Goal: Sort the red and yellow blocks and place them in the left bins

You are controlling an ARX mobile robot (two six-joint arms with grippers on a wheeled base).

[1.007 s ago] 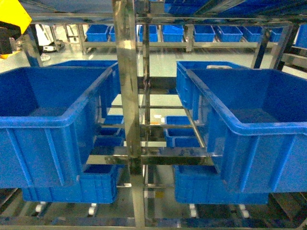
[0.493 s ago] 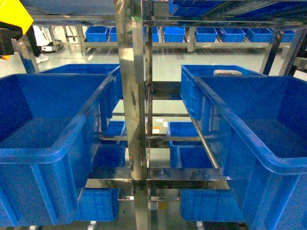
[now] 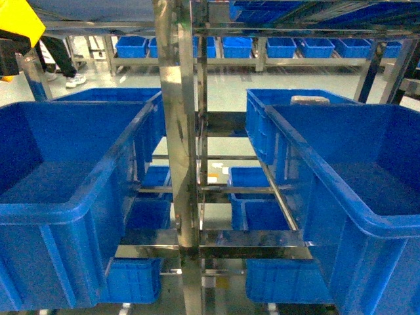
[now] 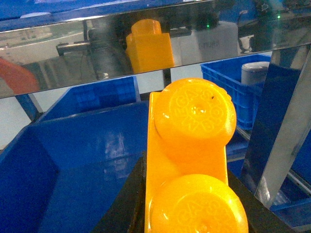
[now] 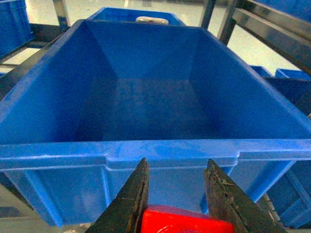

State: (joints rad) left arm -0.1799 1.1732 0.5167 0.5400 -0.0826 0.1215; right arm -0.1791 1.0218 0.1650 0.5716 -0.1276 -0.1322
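Note:
In the left wrist view, the yellow block with two round studs fills the middle. My left gripper is shut on it, with black fingers on either side. Below and behind it lies a left bin, deep, blue and bare inside. In the right wrist view, my right gripper is shut on the red block, just in front of the near rim of a blue bin. The head view shows the left bin and the right bin, and part of my left gripper at the top left.
A shiny steel rack post stands between the two front bins, with cross rails and more blue bins below and behind. A white object rests behind the right bin. A steel shelf edge runs overhead. A person's legs are far left.
The head view has closed in on the rack, so both front bins look larger and lower. A person's legs are still in view at the far left.

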